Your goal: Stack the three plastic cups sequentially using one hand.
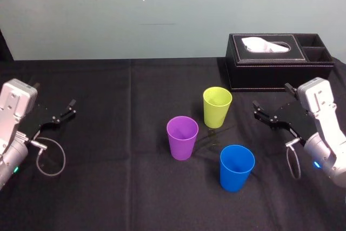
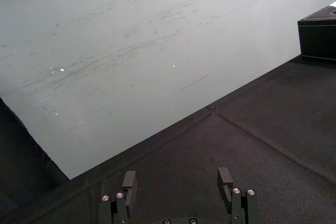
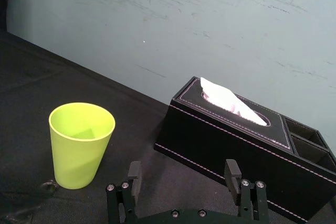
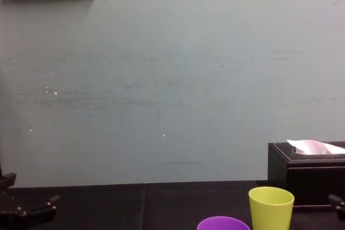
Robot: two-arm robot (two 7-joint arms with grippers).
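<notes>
Right now all three plastic cups stand upright and mouth-up on the tabletop (image 1: 108,187), which is draped in matte black cloth with a faint crease. They are smooth, glossy tumblers that taper toward the base, and none touches another. The yellow-green cup (image 1: 217,106) sits just in front of the tissue box (image 1: 278,63), off the box's front left corner. The purple cup (image 1: 182,137) stands farther out from the box and more to its left. The blue cup (image 1: 237,167) is the farthest in front of the box. The box itself is a black rectangular case with pale stitched seams, a crumpled white tissue (image 1: 265,45) poking from its slot, and two open compartments at its right end. The right end effector (image 3: 182,170) hangs in front of the box's right half, its thin black fingers spread wide and empty. The left end effector (image 2: 177,182) hangs well off to the box's left, fingers likewise parted, holding nothing.
</notes>
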